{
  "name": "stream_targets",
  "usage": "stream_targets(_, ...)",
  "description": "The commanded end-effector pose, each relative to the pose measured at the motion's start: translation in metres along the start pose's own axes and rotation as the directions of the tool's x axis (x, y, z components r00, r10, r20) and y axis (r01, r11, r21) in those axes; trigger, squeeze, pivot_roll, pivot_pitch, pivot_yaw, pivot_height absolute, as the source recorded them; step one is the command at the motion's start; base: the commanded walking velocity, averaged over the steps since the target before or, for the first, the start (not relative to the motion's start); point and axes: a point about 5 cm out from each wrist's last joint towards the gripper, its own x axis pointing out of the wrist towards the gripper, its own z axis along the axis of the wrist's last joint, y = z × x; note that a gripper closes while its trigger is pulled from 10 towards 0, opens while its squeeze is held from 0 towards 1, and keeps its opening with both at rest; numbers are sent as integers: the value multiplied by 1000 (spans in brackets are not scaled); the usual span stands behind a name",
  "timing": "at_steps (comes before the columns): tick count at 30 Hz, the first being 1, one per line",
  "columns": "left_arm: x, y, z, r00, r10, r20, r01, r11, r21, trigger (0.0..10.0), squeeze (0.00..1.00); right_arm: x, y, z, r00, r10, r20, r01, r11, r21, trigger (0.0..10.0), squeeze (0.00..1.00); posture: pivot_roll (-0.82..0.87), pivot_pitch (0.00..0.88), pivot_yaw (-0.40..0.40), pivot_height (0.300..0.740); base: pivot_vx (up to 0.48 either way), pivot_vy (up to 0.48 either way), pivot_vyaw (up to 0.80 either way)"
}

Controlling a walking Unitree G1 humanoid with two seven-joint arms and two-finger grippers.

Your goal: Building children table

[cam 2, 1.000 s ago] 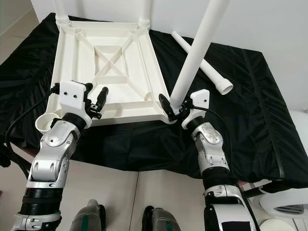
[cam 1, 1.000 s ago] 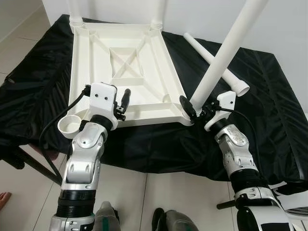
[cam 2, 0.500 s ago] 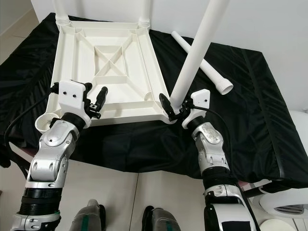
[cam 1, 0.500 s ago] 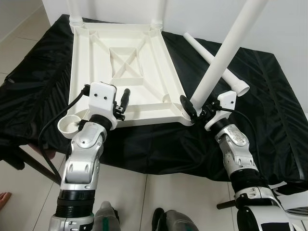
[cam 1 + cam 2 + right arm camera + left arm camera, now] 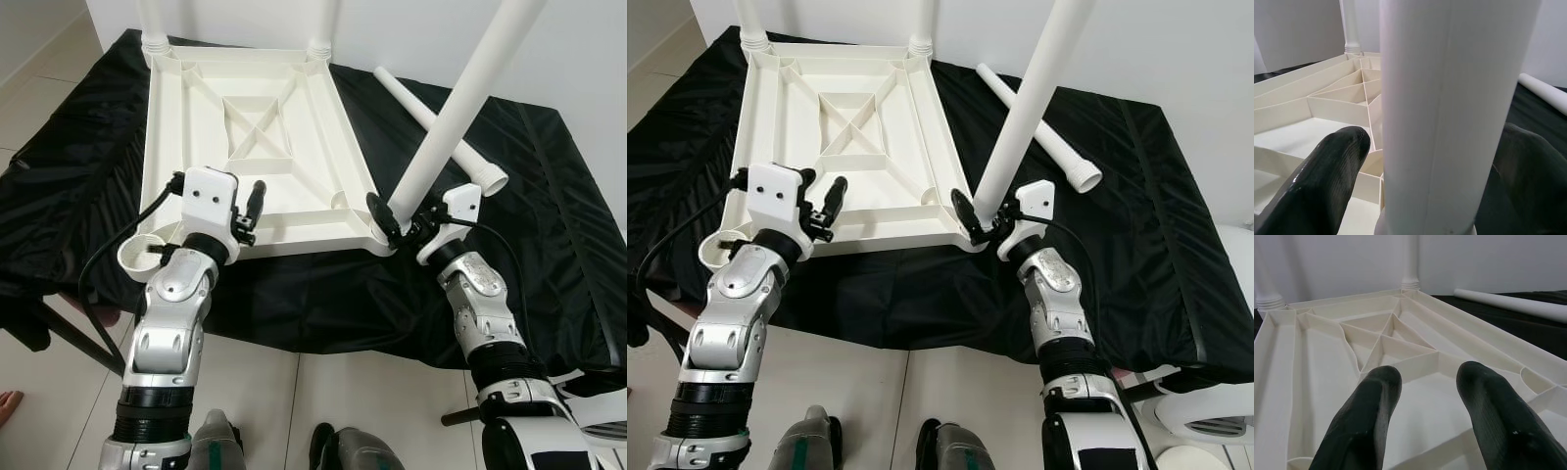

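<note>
— Anything shifted since a second ago?
— Barely: both arms hold as before. The right gripper [image 5: 395, 217] stays open around the tilted white plastic table leg [image 5: 453, 112] at the near right corner of the upturned white ribbed table panel [image 5: 250, 117].
— And the left?
— The left gripper [image 5: 1425, 396] hovers, fingers apart, over the panel's near edge; its wrist view shows two far legs standing.
— Room?
— A loose white tube leg [image 5: 1038, 129] lies on the black-draped tabletop [image 5: 549, 196]. The tilted leg's top is cut off.
</note>
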Motion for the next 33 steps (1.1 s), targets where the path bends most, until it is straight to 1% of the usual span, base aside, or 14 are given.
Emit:
stream_targets(1, -2, -2, -2, 1000, 17, -16, -17, 1000, -1, 10000, 0, -3, -4, -1, 1000, -12, -2, 12, 1000, -2, 10000, 0, 90, 70, -78, 740, 0, 0, 0)
stream_targets(13, -2, -6, -4, 1000, -7, -23, 7, 1000, -1, 10000, 0, -6, -5, -1, 1000, -13, -7, 13, 1000, -3, 10000, 0, 82, 71, -79, 740, 0, 0, 0)
stream_targets(24, -3, -12, -6, 999, -31, -28, 31, 1000, 0, 10000, 0, -10, -2, -3, 1000, 3, -15, -3, 1000, 0, 10000, 0, 77, 68, -88, 740, 0, 0, 0)
stream_targets(33, -4, -14, -6, 999, -43, -28, 43, 999, 0, 10000, 0, -12, -3, -3, 1000, 11, -22, -11, 1000, -5, 10000, 0, 74, 61, -88, 740, 0, 0, 0)
